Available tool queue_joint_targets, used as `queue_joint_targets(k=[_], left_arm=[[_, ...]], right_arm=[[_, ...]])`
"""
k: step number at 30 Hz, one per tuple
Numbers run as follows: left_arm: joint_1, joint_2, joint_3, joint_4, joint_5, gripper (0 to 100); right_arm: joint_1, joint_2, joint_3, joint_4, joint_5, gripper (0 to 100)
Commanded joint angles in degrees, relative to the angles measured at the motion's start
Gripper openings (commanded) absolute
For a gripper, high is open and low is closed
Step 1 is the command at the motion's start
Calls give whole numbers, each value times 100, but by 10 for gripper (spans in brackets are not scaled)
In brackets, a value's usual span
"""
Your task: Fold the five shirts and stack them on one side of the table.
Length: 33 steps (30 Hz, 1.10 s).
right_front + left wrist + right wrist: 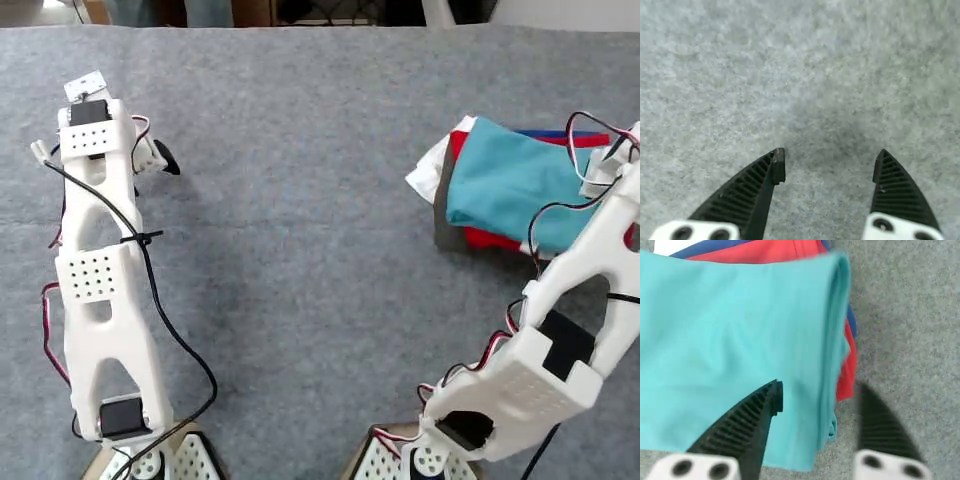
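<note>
Stack of shirts [470, 225] noted at the tabletop's [300, 200] right side, teal shirt [510, 180] laid on top. Right tool [819, 386] is held wide open over the teal shirt's folded edge, nothing gripped. Left tool [831, 152] is spread open above the grey tabletop, nothing held.

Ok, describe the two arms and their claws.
Both are white plastic frames with cut-outs. The left arm has perforated panels and a black cable along it; the right arm trails red, black and white wires. The left claw and right claw have black, ribbed, pointed fingers.
</note>
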Motion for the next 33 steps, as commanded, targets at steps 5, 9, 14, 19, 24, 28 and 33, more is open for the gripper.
queue_joint_targets(k=[5,9,14,19,24,28,33], left_arm=[[444,-387,-963,1081,-484,273],[435,-536,-796,1090,-941,137],[347,-1424,734,1090,-1345,28],[365,-3411,3002,879,-1354,29],[365,-6330,5666,-123,-1626,29],[312,-8431,7978,-1327,-2092,32],[312,-10110,10141,-2233,-2409,30]], right_arm=[[-255,-875,-312,237,-88,280],[-607,-1464,-312,615,-88,5],[-1011,-2149,-242,1398,-404,62],[-1389,-3064,655,1415,-492,15],[-2110,-4409,2712,1336,-492,15],[-2391,-5455,4277,545,-703,15],[-2769,-6580,6352,-747,-730,15]])
